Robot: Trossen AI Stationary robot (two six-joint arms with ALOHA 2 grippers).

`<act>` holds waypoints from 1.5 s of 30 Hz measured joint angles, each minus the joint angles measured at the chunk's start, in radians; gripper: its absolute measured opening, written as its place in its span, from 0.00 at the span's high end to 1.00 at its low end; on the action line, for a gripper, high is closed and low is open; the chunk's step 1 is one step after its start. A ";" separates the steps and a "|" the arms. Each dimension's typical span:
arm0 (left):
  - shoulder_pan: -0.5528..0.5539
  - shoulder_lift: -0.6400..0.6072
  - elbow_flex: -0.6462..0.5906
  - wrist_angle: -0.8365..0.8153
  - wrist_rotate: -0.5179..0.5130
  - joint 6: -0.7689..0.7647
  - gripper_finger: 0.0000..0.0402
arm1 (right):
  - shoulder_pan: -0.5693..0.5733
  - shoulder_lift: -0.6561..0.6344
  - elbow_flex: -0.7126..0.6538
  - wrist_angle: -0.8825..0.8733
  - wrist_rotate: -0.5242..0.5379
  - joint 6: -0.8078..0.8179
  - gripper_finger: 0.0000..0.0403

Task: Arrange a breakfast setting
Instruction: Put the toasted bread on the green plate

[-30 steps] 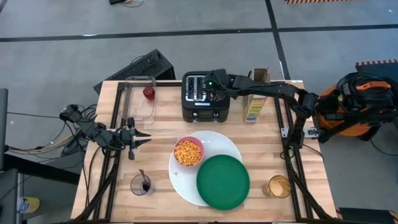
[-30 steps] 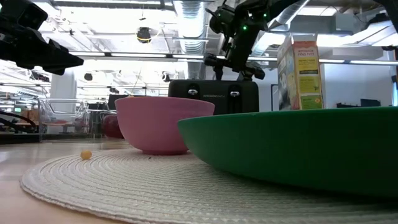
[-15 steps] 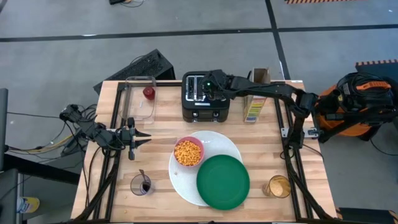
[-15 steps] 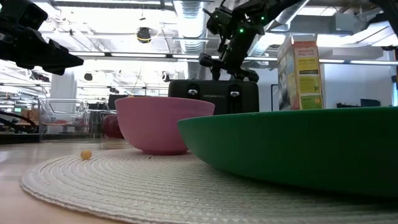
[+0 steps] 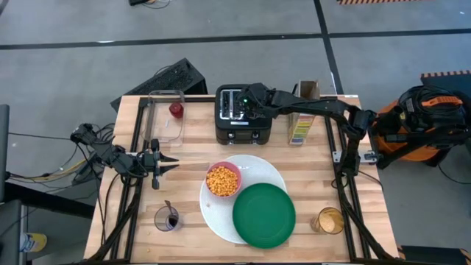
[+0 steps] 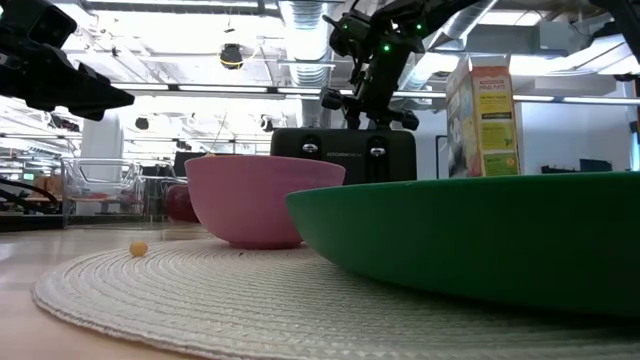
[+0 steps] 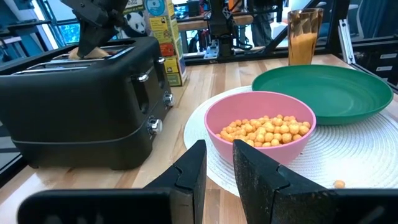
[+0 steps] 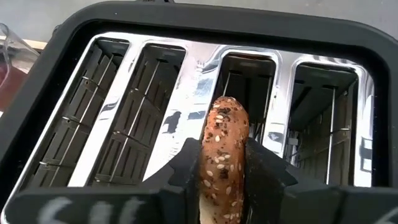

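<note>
right gripper [image 8: 222, 163] – above black toaster [image 5: 241, 116], clamped on seeded bagel [image 8: 222, 149], likely to lift it from the slot | left gripper [image 5: 166, 163] – nearly closed, empty, waiting left of toaster

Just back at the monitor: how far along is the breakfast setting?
Done: pink bowl of cereal and green plate sit on the white placemat. In hand: right gripper shut on the bagel over the toaster. Left: bagel and the red fruit to plate. Left gripper waits.
</note>
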State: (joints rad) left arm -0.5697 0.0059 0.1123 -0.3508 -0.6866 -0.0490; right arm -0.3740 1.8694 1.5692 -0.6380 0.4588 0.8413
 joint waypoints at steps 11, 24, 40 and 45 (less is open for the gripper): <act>0.000 0.000 0.000 0.000 0.000 0.000 0.83 | 0.006 -0.037 -0.002 -0.019 0.040 -0.007 0.73; 0.000 0.000 0.000 0.000 -0.001 0.000 0.83 | 0.028 -0.099 0.000 -0.010 0.119 -0.045 0.73; 0.000 0.000 0.000 0.000 -0.002 0.000 0.83 | 0.121 -0.260 0.000 -0.046 0.169 -0.075 0.73; 0.000 0.000 0.000 0.000 -0.002 0.000 0.83 | 0.229 -0.363 0.000 -0.070 0.161 -0.085 0.73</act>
State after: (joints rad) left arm -0.5694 0.0055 0.1123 -0.3504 -0.6884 -0.0486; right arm -0.1446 1.5069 1.5692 -0.7082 0.6193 0.7561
